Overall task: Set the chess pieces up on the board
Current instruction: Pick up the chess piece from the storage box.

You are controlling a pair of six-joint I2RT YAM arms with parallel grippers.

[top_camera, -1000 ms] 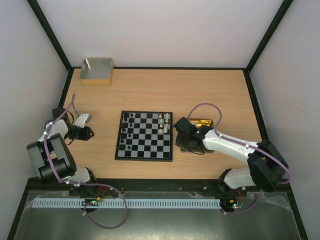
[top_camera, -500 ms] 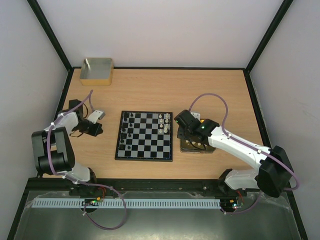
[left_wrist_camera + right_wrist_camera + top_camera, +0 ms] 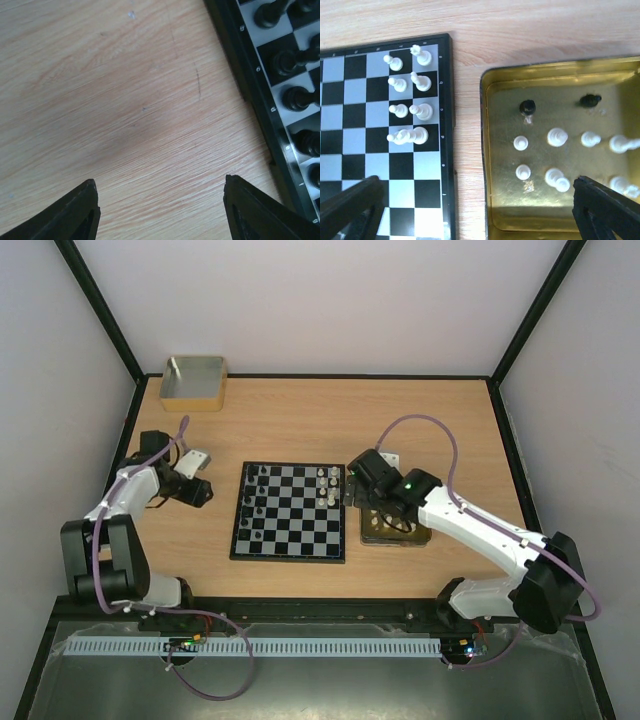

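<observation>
A wooden table (image 3: 400, 420) seen from above, with a small board (image 3: 295, 527) at its centre and a gold box (image 3: 190, 400) at the far left corner. Black pieces (image 3: 296, 98) stand in the board's left columns. White pieces (image 3: 421, 110) stand in the far part of its two right columns, and the nearer squares there are bare. Just right of the board sits a gold tin (image 3: 560, 90) holding more pieces: two black ones toward its far side and about seven white ones nearer, some close together and at least one apparently lying down. The right gripper (image 3: 477, 185) hangs above the gap between board and tin with its fingers spread wide and nothing between them, one finger just off the board's right edge, the other over the tin. The left gripper (image 3: 160, 185) hovers low over bare table just left of the board, also spread and empty. Several things could go wrong from here. If the right gripper lowers where it is, one finger could strike the tin's rim or topple the white pieces already placed. The tin's pieces are tiny and crowded, so a wide grip may catch two at once or knock a neighbour over, and a lying piece may slip free. The left gripper is close enough to nudge the board's border and shake the black row.
</observation>
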